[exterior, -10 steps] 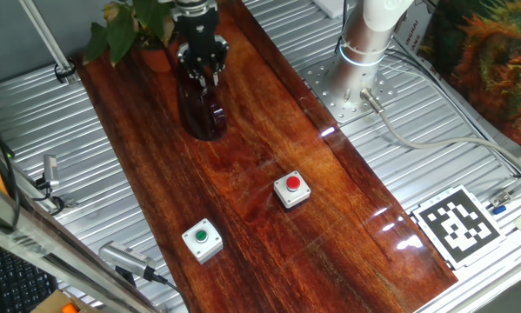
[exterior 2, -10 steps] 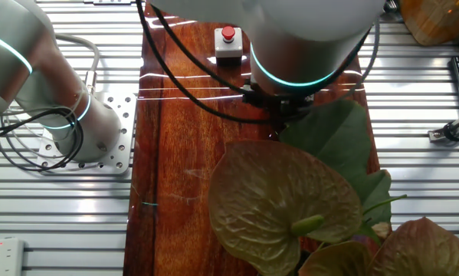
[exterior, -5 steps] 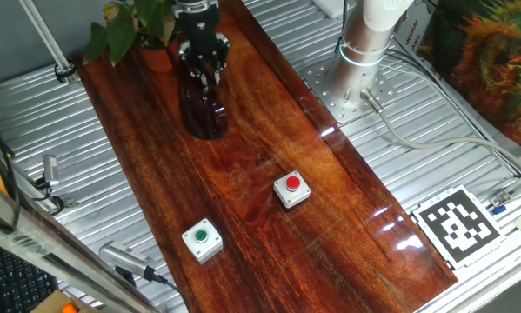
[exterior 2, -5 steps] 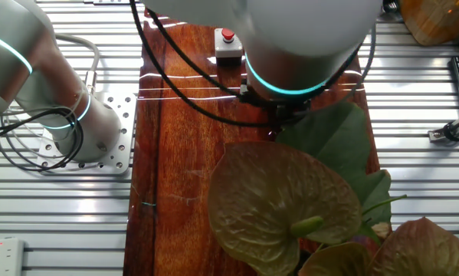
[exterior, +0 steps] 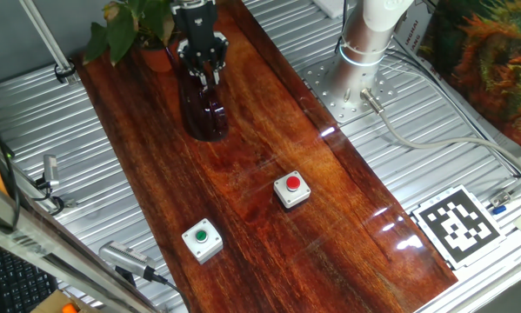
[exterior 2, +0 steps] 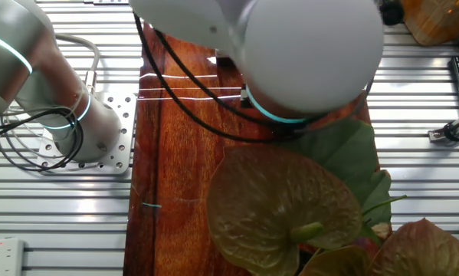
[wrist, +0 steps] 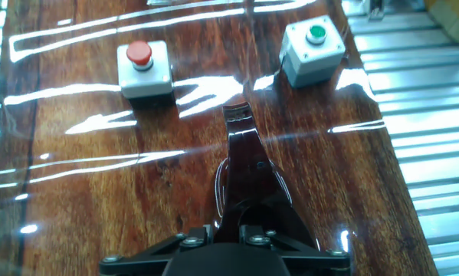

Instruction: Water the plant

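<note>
The plant (exterior: 131, 24) stands at the far end of the wooden board in a small orange pot (exterior: 156, 59); its broad leaves (exterior 2: 279, 203) fill the foreground of the other fixed view. My gripper (exterior: 203, 73) points down beside the pot, shut on the handle of a dark red translucent vessel (exterior: 204, 115). In the hand view the vessel (wrist: 246, 165) runs forward from between the gripper (wrist: 240, 230) and its spout points toward the plant. In the other fixed view the arm (exterior 2: 306, 54) hides both gripper and vessel.
A red button box (exterior: 292, 188) and a green button box (exterior: 202, 239) sit on the board's near half; both show in the hand view, red (wrist: 141, 65) and green (wrist: 313, 50). The robot base (exterior: 364, 43), a tag marker (exterior: 457, 224) and a colourful printed picture lie to the right.
The hand has barely moved. In the other fixed view the arm now looms larger and covers the red button box.
</note>
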Robot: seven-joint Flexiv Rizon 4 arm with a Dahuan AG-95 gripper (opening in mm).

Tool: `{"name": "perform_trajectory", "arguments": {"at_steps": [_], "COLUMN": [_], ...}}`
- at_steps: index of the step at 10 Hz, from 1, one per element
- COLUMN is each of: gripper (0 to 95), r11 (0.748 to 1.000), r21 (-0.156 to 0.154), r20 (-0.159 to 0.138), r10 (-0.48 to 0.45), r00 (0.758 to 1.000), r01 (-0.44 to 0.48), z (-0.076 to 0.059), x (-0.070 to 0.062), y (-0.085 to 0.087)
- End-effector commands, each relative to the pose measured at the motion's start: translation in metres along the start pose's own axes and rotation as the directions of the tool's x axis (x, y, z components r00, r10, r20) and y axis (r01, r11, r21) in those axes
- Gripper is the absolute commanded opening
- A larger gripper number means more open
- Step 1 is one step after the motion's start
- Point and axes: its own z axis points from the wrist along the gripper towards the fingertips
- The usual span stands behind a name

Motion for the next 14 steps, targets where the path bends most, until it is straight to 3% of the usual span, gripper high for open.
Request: {"name": "perform_trajectory", "arguments": {"at_steps": [1, 5, 8, 11, 12, 14], "gripper": [0.0, 0.0, 0.0, 0.0, 0.0, 0.0], "r11": [1.0, 1.0, 1.0, 0.999, 0.999, 0.999], "r21": [0.007, 0.007, 0.006, 0.018, 0.023, 0.024], "r20": [-0.008, -0.071, -0.14, -0.182, -0.22, -0.235], "r10": [0.001, -0.011, -0.02, 0.035, 0.038, 0.033], "r00": [1.0, 0.997, 0.99, 0.983, 0.975, 0.971], "r01": [0.0, 0.011, 0.021, -0.032, -0.034, -0.028], "z": [-0.0006, -0.0006, 0.0006, 0.0036, 0.0048, 0.0058], "x": [-0.0011, -0.0011, -0.0002, 0.0019, 0.0027, 0.0034], "y": [0.0, 0.0, -0.0007, -0.0023, -0.0031, -0.0036]}}
